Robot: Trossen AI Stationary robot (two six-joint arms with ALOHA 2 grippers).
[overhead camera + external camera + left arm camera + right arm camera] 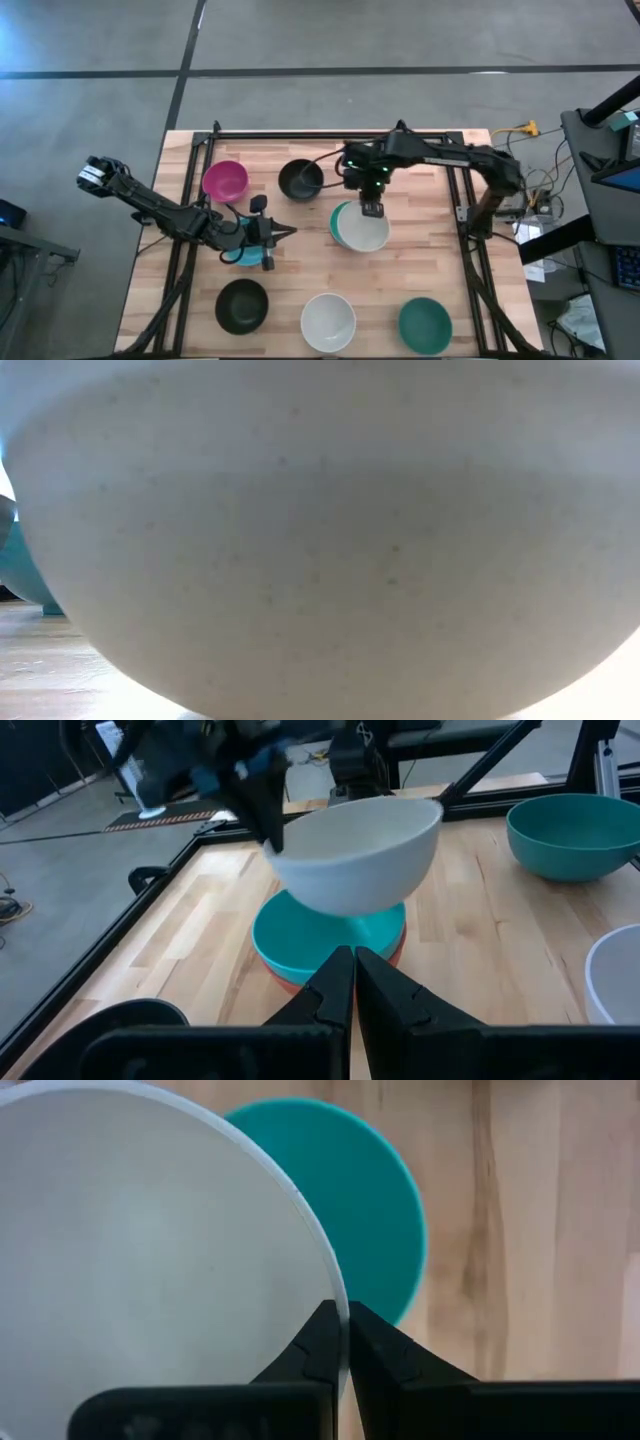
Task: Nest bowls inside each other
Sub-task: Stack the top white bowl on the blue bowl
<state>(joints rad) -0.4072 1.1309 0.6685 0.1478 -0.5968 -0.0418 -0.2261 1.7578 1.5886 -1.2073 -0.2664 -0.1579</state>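
Observation:
My right gripper is shut on a white bowl in the air over the middle of the table. Under it a teal bowl sits inside a red bowl, which stands on the table. The white bowl hangs tilted above the two. My left gripper waits to the left of the stack, shut and empty, its fingers pointing at it. A light blue bowl lies partly hidden under the left arm. My right gripper pinches the white bowl's rim, one finger inside the bowl and one outside. The fingers come from above, pointing down, at the rim's far side. The bowl is lifted clear and tilted, directly above the teal bowl.
A magenta bowl and a black bowl stand near the far edge. Along the near edge stand a black bowl, a white bowl and a dark green bowl. Black frame rails run along the table's sides.

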